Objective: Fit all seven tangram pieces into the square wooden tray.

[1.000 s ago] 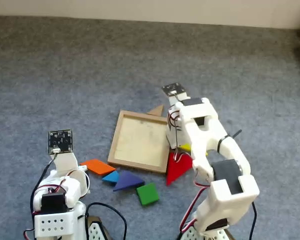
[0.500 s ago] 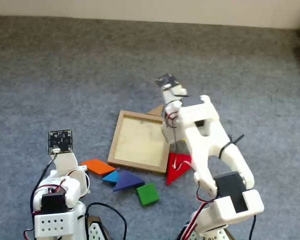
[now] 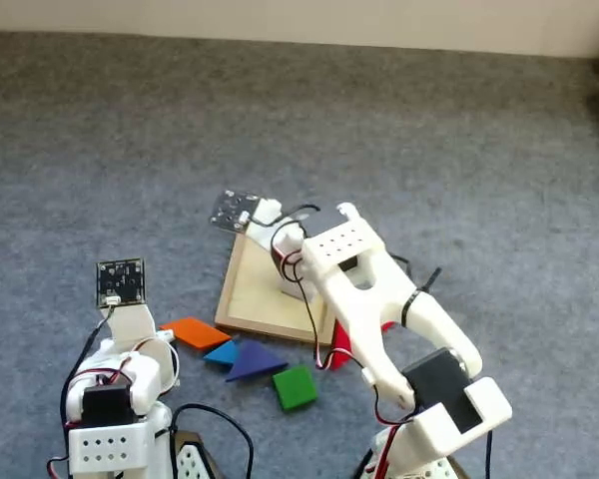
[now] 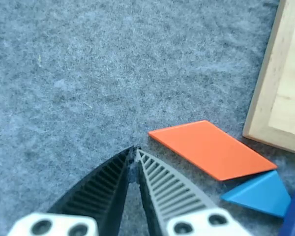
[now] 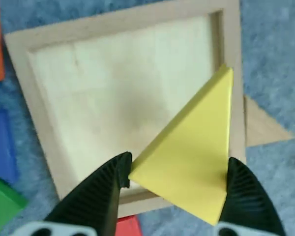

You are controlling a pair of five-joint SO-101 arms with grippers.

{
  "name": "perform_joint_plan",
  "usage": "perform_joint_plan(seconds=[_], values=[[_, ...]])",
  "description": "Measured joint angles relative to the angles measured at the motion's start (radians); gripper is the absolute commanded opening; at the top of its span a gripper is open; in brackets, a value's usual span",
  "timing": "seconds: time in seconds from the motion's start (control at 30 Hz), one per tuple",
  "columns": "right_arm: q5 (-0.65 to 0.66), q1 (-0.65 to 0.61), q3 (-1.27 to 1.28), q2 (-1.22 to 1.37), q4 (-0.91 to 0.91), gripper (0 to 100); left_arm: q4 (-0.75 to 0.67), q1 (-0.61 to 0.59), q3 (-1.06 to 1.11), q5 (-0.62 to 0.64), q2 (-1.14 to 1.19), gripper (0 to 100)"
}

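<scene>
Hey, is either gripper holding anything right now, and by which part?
The right gripper holds the yellow triangle, one finger at a corner and the other against the opposite edge, over the wooden tray. The left gripper is shut on nothing.

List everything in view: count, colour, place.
tray: 1, pale wood, mid-carpet
yellow triangle: 1, yellow, held over tray
orange parallelogram: 1, orange, beside tray
light blue triangle: 1, light blue, beside parallelogram
dark blue triangle: 1, dark blue, beside green square
green square: 1, green, near arm bases
red triangle: 1, red, partly under right arm
tan triangle: 1, tan, beyond tray
carpet: 1, grey, underneath
left gripper: shut, near parallelogram
right gripper: holding yellow triangle
</scene>
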Motion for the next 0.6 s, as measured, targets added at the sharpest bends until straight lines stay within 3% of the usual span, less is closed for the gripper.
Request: perform_joint_plan(seconds=[0.2, 0.6], values=[[0.077, -0.020, 0.000, 0.000, -0.147, 22.0, 0.000, 0.000, 0.000, 0.000, 0.000, 1], [0.083, -0.044, -0.002, 0.146, -0.170, 22.0, 0.000, 0.000, 0.000, 0.000, 0.000, 1]])
